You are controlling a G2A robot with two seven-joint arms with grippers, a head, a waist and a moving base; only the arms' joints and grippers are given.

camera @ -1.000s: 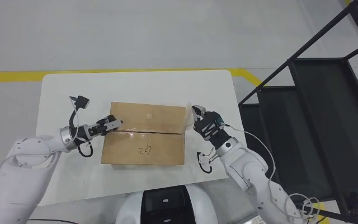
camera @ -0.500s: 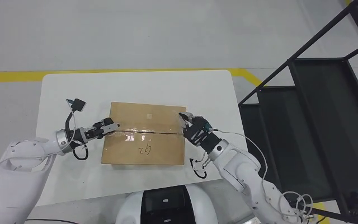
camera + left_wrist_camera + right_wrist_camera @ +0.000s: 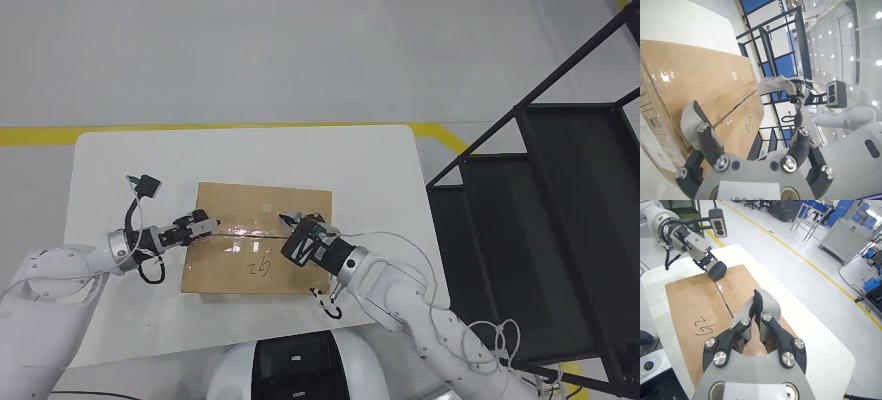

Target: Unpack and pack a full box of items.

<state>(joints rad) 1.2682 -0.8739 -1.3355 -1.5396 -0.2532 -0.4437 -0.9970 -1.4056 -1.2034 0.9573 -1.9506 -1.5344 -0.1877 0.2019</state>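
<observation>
Box mid-desk, an arm at each end of it.
The box (image 3: pixel 255 240) sits in the middle of the desk (image 3: pixel 130 160). The left end effector (image 3: pixel 206 220) is at the middle of the box's left end; the right end effector (image 3: pixel 296 222) is above the lid's right half, a tape strip (image 3: pixel 772 83) running from it to the lid.

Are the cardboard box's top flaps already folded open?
No, both flaps of the cardboard box lie flat and meet at the centre seam, while the right gripper pinches a strip of clear tape.
</observation>
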